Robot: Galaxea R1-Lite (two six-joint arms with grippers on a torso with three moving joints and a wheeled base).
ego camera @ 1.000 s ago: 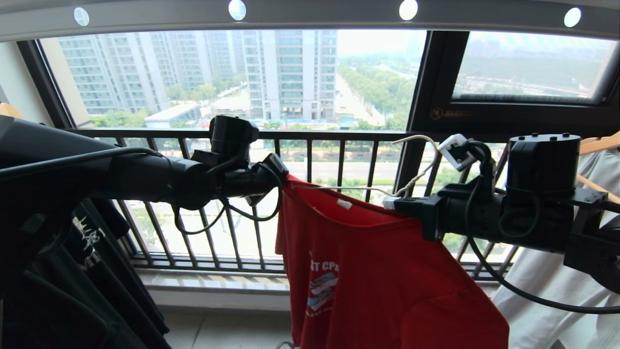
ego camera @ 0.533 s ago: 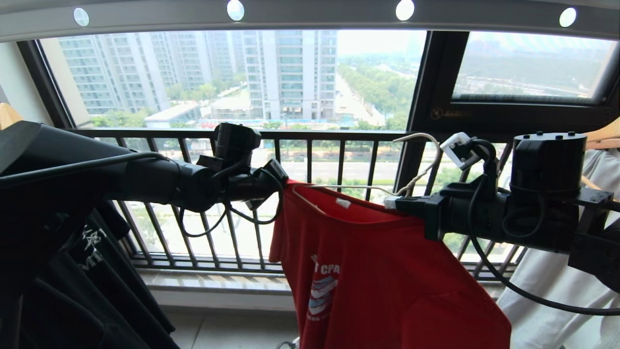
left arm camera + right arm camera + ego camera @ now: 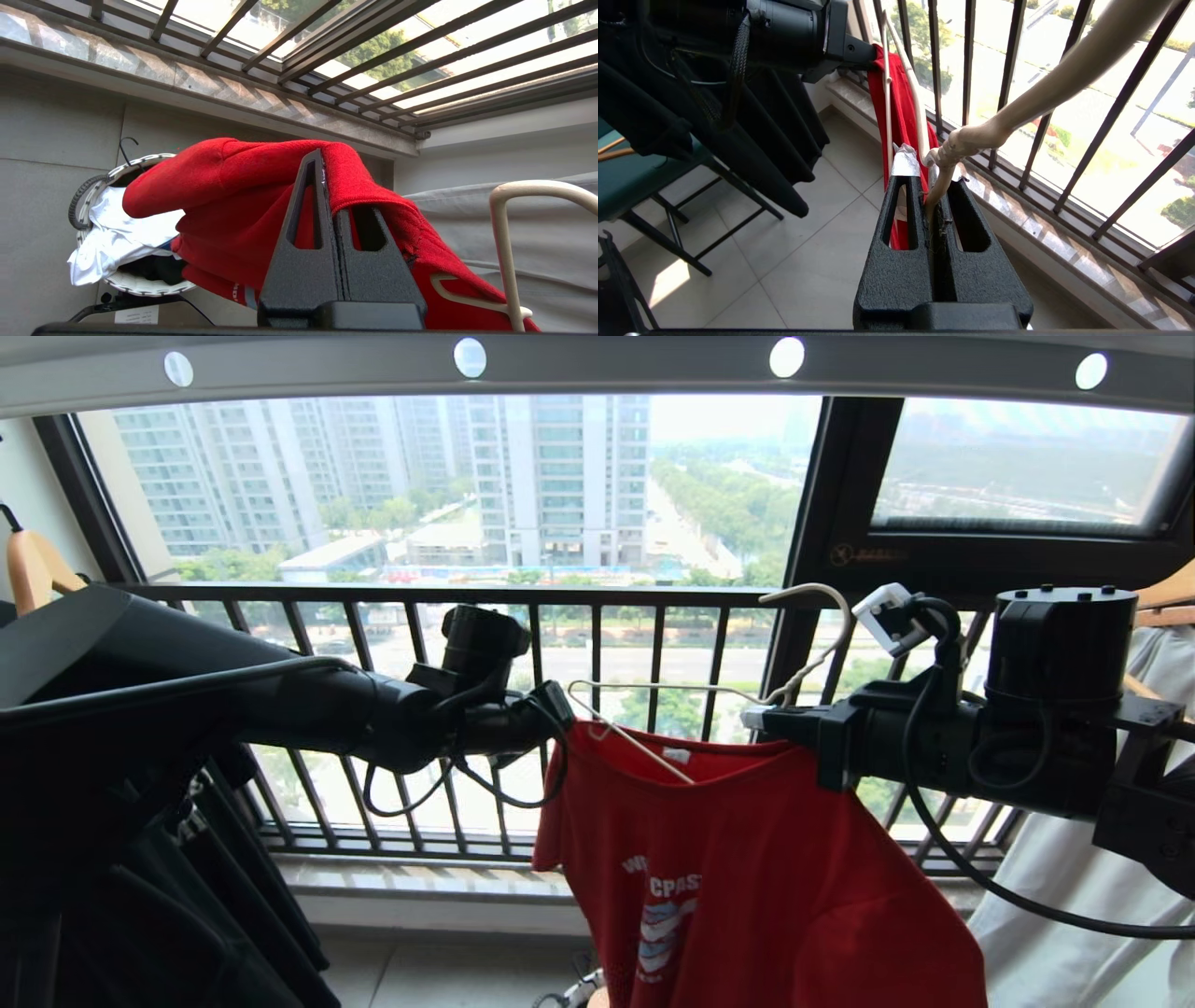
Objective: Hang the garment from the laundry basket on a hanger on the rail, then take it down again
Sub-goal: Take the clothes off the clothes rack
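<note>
Pale tiled floor (image 3: 817,261) below black window railing (image 3: 597,595).

Both arms reach inward, left tool (image 3: 560,709) and right tool (image 3: 754,717) clamped.

Strong daylight through the window (image 3: 448,485), hazy washed-out skyline; arms backlit near-black, black clothes (image 3: 140,896) in deep shadow; sun patch on floor tiles (image 3: 668,280)

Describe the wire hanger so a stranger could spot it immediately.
Look at the black barred window railing. In front of it, the right gripper is shut on a thin off-white wire hanger, half inside the red T-shirt. The other hangers are thick and wooden.
</note>
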